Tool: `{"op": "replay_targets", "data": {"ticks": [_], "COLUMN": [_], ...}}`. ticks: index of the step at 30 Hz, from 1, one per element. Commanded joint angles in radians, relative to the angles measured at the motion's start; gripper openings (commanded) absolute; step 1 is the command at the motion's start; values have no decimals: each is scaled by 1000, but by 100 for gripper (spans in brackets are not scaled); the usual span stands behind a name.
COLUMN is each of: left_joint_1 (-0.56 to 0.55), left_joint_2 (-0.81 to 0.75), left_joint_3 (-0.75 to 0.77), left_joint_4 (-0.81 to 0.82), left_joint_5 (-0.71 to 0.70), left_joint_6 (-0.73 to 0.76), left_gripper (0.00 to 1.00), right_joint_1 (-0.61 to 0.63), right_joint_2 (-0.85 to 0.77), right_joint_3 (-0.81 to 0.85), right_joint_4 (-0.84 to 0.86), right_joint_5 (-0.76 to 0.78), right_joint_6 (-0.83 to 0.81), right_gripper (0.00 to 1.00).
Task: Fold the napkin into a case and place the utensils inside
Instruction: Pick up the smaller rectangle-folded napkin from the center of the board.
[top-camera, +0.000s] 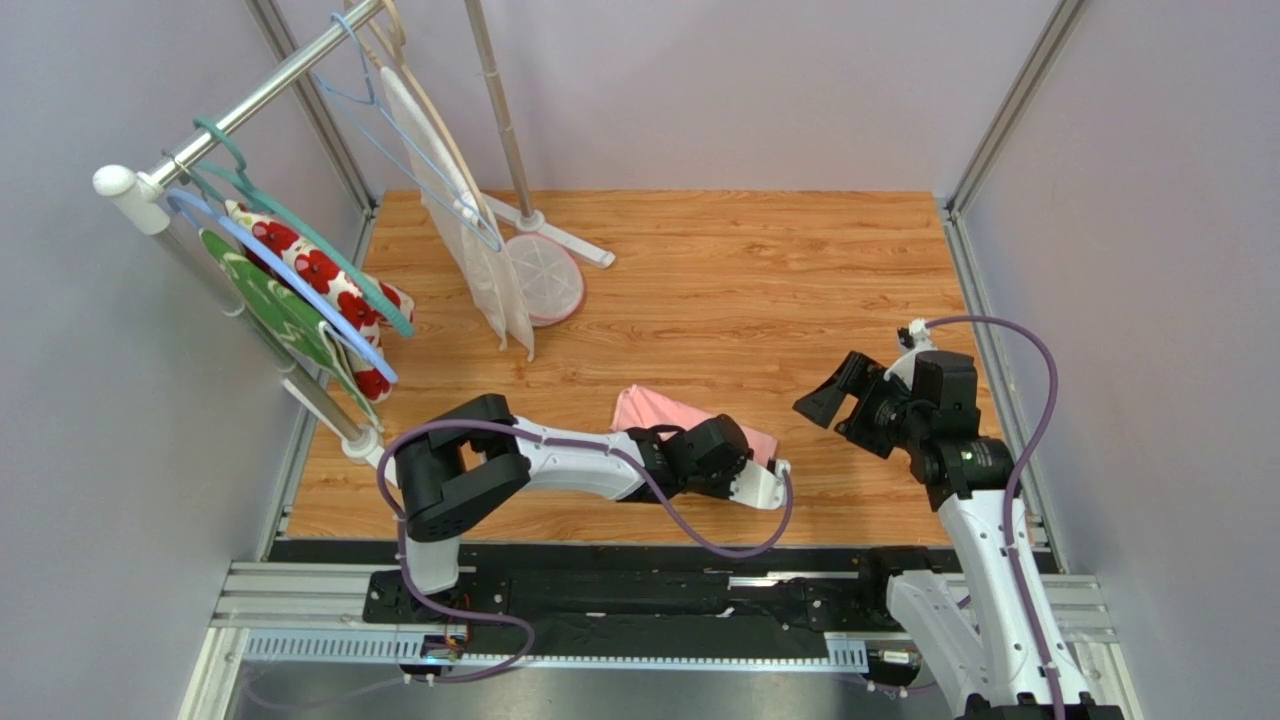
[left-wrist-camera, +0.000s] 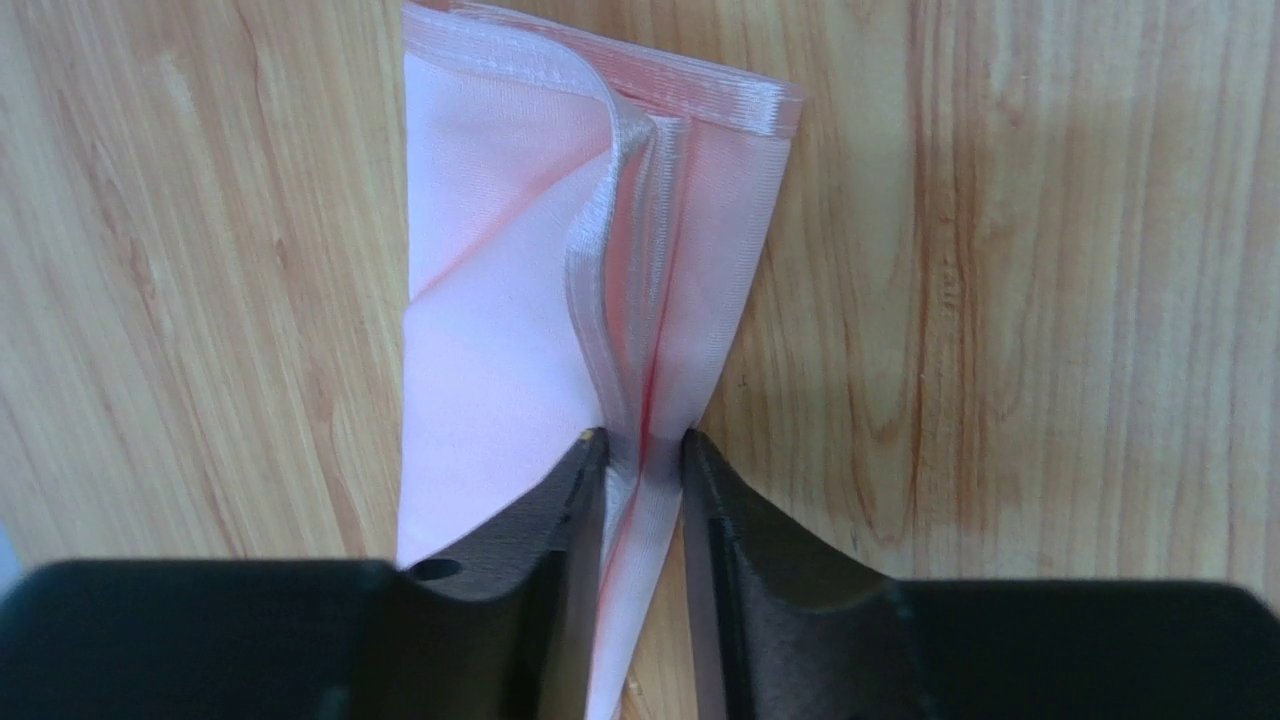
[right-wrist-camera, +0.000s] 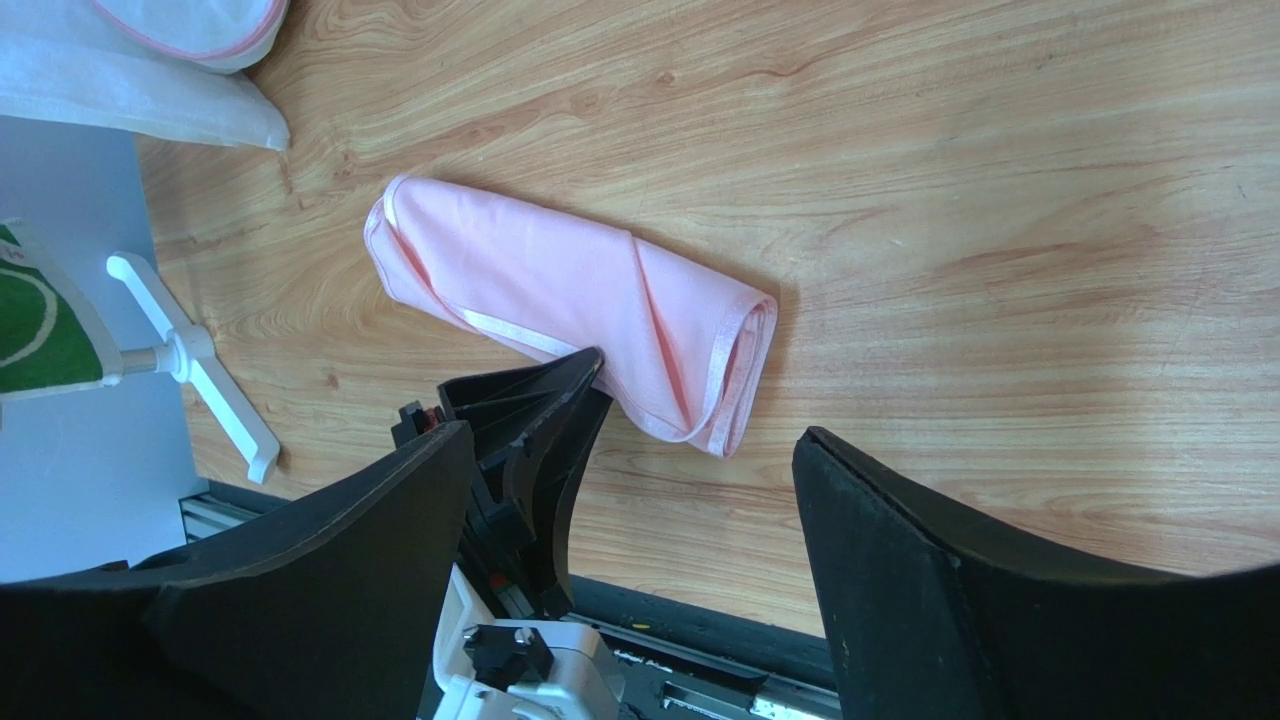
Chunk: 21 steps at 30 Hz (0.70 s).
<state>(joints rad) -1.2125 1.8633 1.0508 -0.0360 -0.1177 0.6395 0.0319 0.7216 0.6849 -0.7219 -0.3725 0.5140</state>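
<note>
The pink napkin (top-camera: 654, 408) lies folded in loose layers on the wooden table, near the front middle. My left gripper (top-camera: 739, 462) reaches over it from the left. In the left wrist view the left gripper (left-wrist-camera: 646, 443) is shut on a raised fold of the napkin (left-wrist-camera: 496, 270), with cloth pressed between both fingers. My right gripper (top-camera: 834, 398) hangs above the table to the right of the cloth, open and holding nothing. The right wrist view looks past the right gripper (right-wrist-camera: 631, 443) at the napkin (right-wrist-camera: 556, 285). The utensils are out of view.
A clothes rack (top-camera: 226, 128) stands at the back left, with hangers carrying a red-flowered white cloth (top-camera: 323, 278) and a green cloth (top-camera: 271, 308). A white mesh bag (top-camera: 473, 248) hangs beside the rack's foot (top-camera: 549, 278). Grey walls enclose the table; a black rail (top-camera: 676, 600) runs along the near edge.
</note>
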Motion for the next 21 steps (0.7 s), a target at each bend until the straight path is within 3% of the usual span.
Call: {"op": "replay_targets", "data": {"ticks": [1, 2, 8, 21], "left_joint_1": [-13, -13, -15, 47], "left_joint_2": [36, 31, -47, -249], "left_joint_3": [-32, -34, -43, -63], "left_joint_4": [4, 10, 30, 53], "left_joint_5": [-54, -59, -25, 217], "left_joint_6": [19, 14, -64, -330], "left_gripper": [26, 16, 0, 0], "right_joint_1": [-15, -16, -23, -78], "right_joint_2": [-16, -14, -8, -5], "right_joint_3": [2, 2, -5, 11], "right_joint_4": [12, 12, 16, 9], "right_joint_5": [-20, -22, -37, -36], "right_joint_6": [-17, -16, 4, 8], "right_gripper": [82, 82, 82, 81]}}
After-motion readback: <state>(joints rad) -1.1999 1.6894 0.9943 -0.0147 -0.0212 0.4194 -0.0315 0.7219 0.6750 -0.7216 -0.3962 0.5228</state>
